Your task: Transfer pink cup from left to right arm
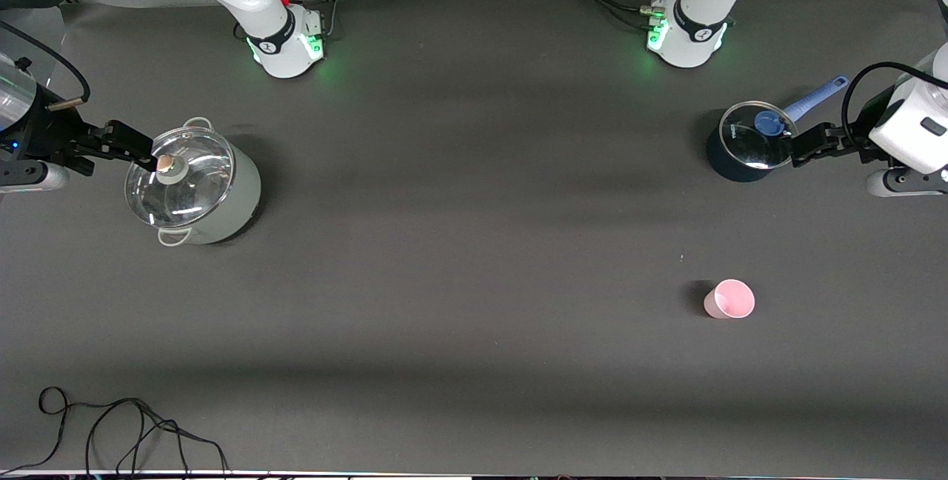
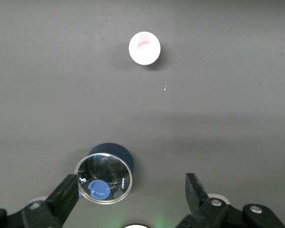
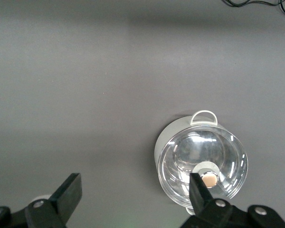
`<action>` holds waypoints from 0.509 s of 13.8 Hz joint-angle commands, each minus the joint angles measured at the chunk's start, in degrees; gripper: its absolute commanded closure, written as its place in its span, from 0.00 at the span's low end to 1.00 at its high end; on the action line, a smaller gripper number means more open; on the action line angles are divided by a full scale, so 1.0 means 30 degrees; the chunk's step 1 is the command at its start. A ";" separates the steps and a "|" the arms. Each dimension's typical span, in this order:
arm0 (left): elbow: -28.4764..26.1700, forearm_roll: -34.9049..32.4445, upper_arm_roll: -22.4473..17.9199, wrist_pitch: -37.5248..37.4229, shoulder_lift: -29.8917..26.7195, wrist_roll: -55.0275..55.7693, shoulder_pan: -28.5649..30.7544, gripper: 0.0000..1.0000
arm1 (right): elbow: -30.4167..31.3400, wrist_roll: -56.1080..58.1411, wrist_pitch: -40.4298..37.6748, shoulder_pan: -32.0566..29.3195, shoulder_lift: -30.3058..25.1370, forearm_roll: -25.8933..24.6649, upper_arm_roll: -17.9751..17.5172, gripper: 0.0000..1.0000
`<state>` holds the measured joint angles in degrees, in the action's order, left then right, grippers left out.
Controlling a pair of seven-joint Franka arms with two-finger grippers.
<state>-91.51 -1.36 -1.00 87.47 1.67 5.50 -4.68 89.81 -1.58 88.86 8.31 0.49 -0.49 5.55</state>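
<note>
The pink cup stands upright and alone on the dark table, toward the left arm's end and nearer the front camera than the blue saucepan. It also shows in the left wrist view. My left gripper is open and empty, up in the air over the table beside the blue saucepan, well apart from the cup; its jaws spread wide in its wrist view. My right gripper is open and empty over the edge of the grey pot at the right arm's end.
A blue saucepan with a glass lid and a blue handle stands near the left gripper. A pale grey pot with a glass lid stands under the right gripper. A black cable lies at the table's front edge.
</note>
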 commanded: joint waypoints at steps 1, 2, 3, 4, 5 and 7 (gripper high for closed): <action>0.0326 -0.0396 0.0069 -0.0241 0.0117 -0.0191 0.0005 0.00 | -0.0640 -0.0090 -0.0411 -0.0017 0.0276 0.0338 0.0112 0.00; 0.0326 -0.0396 0.0098 -0.0241 0.0118 -0.0191 0.0006 0.00 | -0.0670 -0.0061 -0.0411 0.0012 0.0276 0.0309 0.0113 0.00; 0.0326 -0.0396 0.0098 -0.0212 0.0118 -0.0191 0.0006 0.00 | -0.0641 -0.0090 -0.0411 0.0041 0.0305 0.0309 0.0113 0.00; 0.0326 -0.0367 0.0069 -0.0212 0.0118 -0.0162 0.0006 0.00 | -0.0641 -0.0090 -0.0411 0.0070 0.0305 0.0309 0.0084 0.00; 0.0355 -0.0338 0.0069 -0.0125 0.0118 -0.0162 0.0035 0.00 | -0.0641 -0.0090 -0.0411 0.0041 0.0334 0.0309 0.0083 0.00; 0.0355 -0.0367 0.0069 0.0080 0.0292 -0.0162 0.0006 0.00 | -0.0553 -0.0090 -0.0411 -0.0017 0.0480 0.0309 0.0112 0.00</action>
<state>-91.50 -1.42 -0.98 87.60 1.74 5.49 -4.67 89.77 -1.58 88.74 8.31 0.68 -0.49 5.62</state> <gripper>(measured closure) 0.000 0.000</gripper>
